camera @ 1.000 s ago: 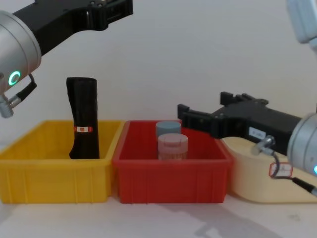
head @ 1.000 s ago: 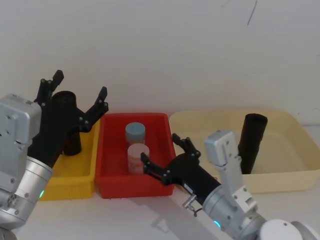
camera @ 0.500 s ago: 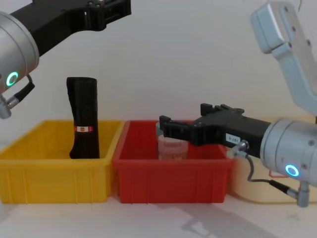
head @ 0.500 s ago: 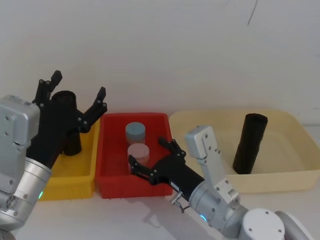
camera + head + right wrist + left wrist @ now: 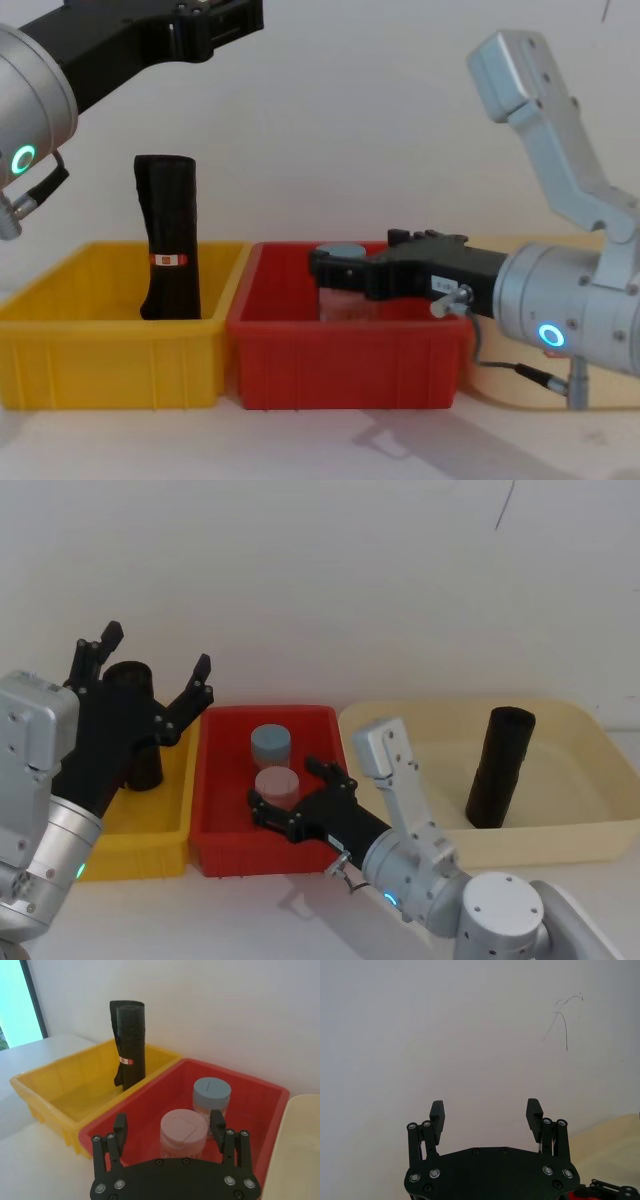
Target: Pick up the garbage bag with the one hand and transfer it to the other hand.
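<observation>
The garbage bag [image 5: 498, 766] stands upright in the yellow bin [image 5: 585, 825] on the robot's left, touched by neither gripper. The right gripper [image 5: 292, 799] reaches over the red bin [image 5: 215, 842], its fingers [image 5: 217, 1124] spread wide to either side of the pink-lidded jar [image 5: 181, 1133], with the blue-lidded jar [image 5: 212, 1097] just behind. The left gripper [image 5: 152, 667] hangs high in front of the yellow bin [image 5: 135, 852], fingers [image 5: 436, 1112] wide apart, nearer the robot than the bag, the black roll with the red-orange band [image 5: 168, 237] standing in that bin.
</observation>
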You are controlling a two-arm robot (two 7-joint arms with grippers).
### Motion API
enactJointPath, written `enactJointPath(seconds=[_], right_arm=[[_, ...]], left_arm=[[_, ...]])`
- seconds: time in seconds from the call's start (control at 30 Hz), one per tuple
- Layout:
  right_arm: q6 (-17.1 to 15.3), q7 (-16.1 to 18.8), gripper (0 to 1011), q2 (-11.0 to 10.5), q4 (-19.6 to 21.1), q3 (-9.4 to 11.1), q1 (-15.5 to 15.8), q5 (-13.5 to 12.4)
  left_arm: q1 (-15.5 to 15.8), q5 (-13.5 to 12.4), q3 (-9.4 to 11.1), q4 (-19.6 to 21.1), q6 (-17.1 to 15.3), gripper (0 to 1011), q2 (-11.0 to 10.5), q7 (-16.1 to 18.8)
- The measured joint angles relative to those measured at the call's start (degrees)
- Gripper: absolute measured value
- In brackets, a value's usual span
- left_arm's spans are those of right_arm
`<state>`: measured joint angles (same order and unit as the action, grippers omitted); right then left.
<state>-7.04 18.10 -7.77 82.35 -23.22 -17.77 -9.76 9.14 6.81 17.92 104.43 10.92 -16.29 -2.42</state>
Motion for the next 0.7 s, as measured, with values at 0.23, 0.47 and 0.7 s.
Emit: enactJointPath(seconds=[0.23,0.47,0.7], right_arm=[[-1.09,0.0,1002,0.96,-3.22,-0.8,-2.13,-0.18],[-1.68,-0.31,1001,1.88,-6.33,-1.17,-4.07,-0.51],[-1.76,-0.85,1001,2.68,-9.22,-0.9,-5.84,-0.93]], left_arm=[[-0.03,0.0,0.0,0.03,0.0,1000,0.0,0.01],[-0.04,0.0,0.0,0.03,0.0,1000,0.0,0.01],[-0.05,0.01,0.0,0.03,-0.01,1000,0.0,0.01]])
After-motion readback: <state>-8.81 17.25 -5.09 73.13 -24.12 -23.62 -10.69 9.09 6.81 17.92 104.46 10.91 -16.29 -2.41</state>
